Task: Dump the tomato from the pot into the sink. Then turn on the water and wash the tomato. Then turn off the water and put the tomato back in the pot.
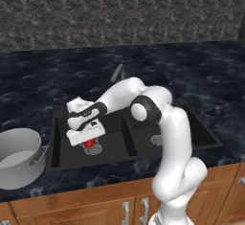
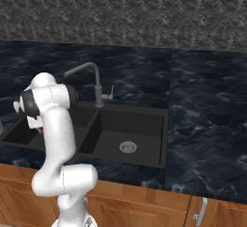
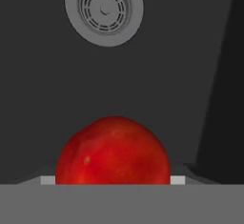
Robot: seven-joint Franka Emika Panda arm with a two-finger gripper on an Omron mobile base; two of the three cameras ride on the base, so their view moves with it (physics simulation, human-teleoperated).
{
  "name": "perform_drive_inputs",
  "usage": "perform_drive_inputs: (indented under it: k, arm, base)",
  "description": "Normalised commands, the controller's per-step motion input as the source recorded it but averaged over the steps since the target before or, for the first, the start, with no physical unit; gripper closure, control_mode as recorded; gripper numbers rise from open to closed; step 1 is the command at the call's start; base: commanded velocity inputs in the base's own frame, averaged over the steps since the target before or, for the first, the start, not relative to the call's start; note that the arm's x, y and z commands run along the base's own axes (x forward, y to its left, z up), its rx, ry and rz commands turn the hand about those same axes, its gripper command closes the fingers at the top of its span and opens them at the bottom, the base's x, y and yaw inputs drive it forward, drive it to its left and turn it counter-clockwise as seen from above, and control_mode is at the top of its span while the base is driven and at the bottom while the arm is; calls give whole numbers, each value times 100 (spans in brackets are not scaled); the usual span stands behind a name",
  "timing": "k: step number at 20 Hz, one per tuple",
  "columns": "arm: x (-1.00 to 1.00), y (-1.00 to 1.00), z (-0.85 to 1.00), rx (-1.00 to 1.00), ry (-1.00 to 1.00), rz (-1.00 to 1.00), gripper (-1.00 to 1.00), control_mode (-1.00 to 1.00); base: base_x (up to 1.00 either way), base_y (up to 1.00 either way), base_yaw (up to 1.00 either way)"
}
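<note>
The red tomato [image 1: 89,144] is low in the left basin of the black sink [image 1: 57,145], just above its silver drain [image 1: 94,149]. My gripper [image 1: 87,140] reaches down onto it from above. In the hand view the tomato [image 3: 113,151] bulges up from the bottom edge, and my gripper [image 3: 113,180] has a pale finger stub pressed against each side, so it looks shut on it. The drain [image 3: 104,9] lies farther ahead on the basin floor. The silver pot [image 1: 19,164] stands upright on the counter left of the sink, with nothing showing inside it.
The faucet [image 2: 89,71] arches over the divider [image 1: 127,133] from behind the sink, with its small lever [image 2: 110,95] beside it. The right basin [image 2: 130,134] holds only its drain. The dark marble counter [image 2: 207,124] stretches right, above wooden cabinets.
</note>
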Motion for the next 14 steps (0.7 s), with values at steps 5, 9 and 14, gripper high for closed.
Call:
perform_drive_inputs:
  k: [5,9,14]
  arm:
    - [-38,0,100,14,-15,0,100,-100]
    - [-54,2,100,14,-17,2,100,-100]
    - [-61,13,100,11,-22,5,100,-100]
  base:
    - [0,0,0]
    - [0,0,0]
    - [0,0,0]
